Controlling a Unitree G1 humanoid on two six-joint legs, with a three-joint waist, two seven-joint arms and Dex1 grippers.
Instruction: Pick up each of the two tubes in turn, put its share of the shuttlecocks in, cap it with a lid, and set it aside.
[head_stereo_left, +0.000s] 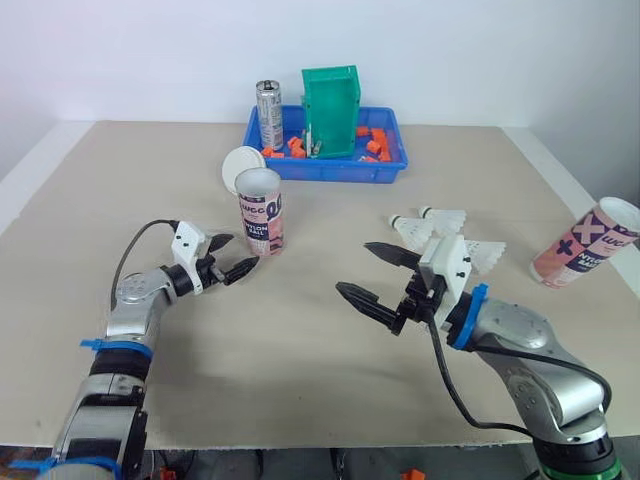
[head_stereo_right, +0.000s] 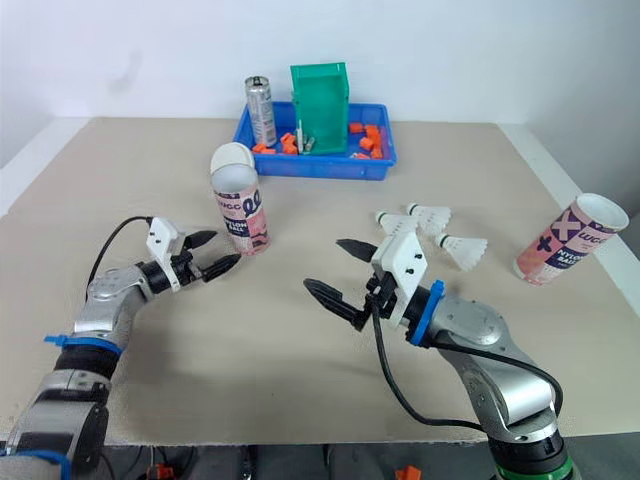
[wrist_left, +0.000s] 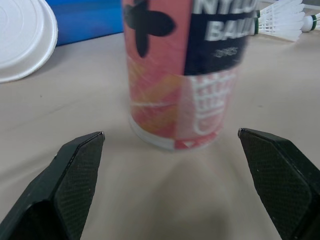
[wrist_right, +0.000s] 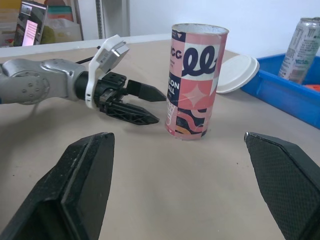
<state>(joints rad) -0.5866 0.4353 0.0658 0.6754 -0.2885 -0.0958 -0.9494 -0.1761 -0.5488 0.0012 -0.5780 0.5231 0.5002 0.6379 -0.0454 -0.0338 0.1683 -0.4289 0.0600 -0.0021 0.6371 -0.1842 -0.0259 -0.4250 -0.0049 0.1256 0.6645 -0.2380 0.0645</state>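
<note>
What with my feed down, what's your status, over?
Left hand open, just short of upright tube. Right hand open, empty. Second tube also upright, far right. Nothing in the way.

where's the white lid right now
In the left eye view the white lid sits on the robot's left side, just behind the upright tube and by the front left corner of the blue tray.

Left claw (head_stereo_left: 243, 252) agape just beside upright tube (head_stereo_left: 260, 212)
</note>
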